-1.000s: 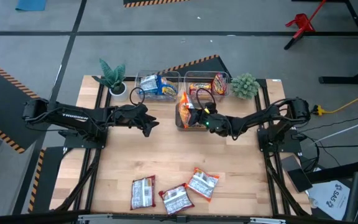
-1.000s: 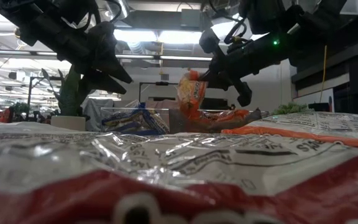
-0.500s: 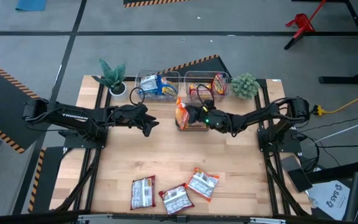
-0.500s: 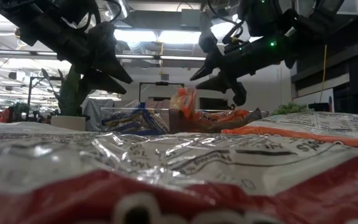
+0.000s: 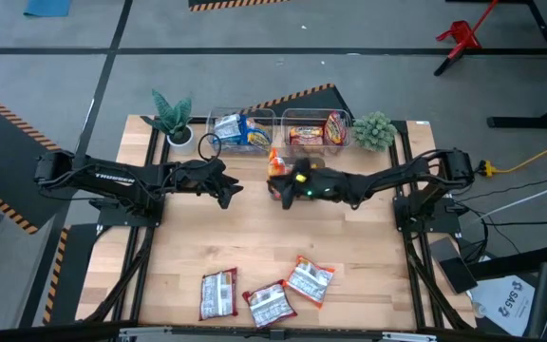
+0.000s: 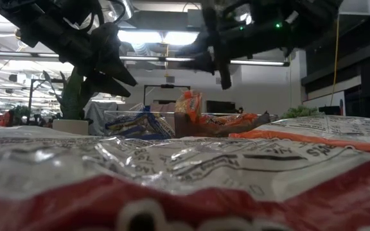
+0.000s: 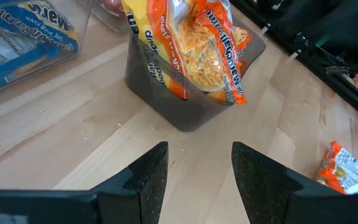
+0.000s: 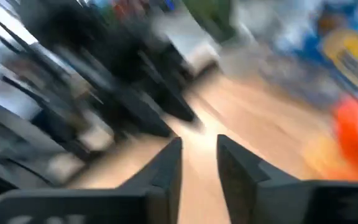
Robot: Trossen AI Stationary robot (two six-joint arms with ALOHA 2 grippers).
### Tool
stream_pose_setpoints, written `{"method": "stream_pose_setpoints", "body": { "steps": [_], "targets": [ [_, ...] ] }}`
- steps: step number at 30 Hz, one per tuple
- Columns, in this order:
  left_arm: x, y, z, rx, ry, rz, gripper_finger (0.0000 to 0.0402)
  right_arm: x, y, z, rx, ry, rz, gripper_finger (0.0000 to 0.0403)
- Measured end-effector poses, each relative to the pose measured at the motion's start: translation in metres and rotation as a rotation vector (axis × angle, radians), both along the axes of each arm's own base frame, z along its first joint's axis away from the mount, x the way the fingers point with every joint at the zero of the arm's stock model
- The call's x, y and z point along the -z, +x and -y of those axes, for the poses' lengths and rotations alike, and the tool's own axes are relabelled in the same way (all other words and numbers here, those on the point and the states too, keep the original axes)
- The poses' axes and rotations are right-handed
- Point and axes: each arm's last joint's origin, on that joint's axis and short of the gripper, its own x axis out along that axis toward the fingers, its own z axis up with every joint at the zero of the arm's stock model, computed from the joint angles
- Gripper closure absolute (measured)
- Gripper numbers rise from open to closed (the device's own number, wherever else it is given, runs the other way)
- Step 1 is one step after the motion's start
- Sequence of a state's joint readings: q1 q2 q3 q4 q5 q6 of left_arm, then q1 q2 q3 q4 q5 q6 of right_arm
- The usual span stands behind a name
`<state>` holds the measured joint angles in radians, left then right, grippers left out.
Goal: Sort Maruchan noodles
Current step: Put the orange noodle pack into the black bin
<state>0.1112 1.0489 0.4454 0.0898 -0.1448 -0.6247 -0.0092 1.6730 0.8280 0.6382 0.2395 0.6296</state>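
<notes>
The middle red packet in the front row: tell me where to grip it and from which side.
It lies flat on the table, so come straight down. The middle red packet touches the right-hand packet at its upper right corner, so grip across its lower half, where bare wood lies on both sides. The right tool, nearly shut and empty, looks the likelier one.

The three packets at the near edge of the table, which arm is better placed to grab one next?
Probably the right gripper: its fingers are nearly shut and empty beside the dark grey tray, and one packet lies toward its side. The left gripper, part open, hovers about as far away.
</notes>
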Motion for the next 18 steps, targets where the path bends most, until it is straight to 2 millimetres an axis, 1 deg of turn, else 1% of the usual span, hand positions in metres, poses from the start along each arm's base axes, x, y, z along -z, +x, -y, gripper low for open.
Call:
{"method": "stream_pose_setpoints", "body": {
  "steps": [3, 5, 6, 11, 15, 18],
  "targets": [
    [0.0, 0.0, 0.0, 0.001, -0.001, 0.0, 0.023, 0.007, 0.001, -0.007, 0.048, -0.037, -0.213, 0.0364],
    [0.0, 0.0, 0.0, 0.004, -0.002, 0.0, 0.023, 0.006, 0.003, -0.01, 0.053, -0.071, -0.264, 0.0391],
    [0.0, 0.0, 0.0, 0.004, -0.002, -0.001, 0.023, 0.006, 0.003, -0.01, 0.048, -0.082, -0.277, 0.0396],
    [0.0, 0.0, 0.0, 0.004, -0.002, -0.001, 0.023, 0.012, -0.001, -0.012, 0.047, -0.067, -0.346, 0.0386],
    [0.0, 0.0, 0.0, 0.004, -0.002, -0.002, 0.023, 0.013, -0.002, -0.012, 0.04, -0.07, -0.36, 0.0399],
    [0.0, 0.0, 0.0, 0.004, -0.002, -0.002, 0.023, 0.015, -0.002, -0.012, 0.038, -0.071, -0.369, 0.0398]
  ]
}}
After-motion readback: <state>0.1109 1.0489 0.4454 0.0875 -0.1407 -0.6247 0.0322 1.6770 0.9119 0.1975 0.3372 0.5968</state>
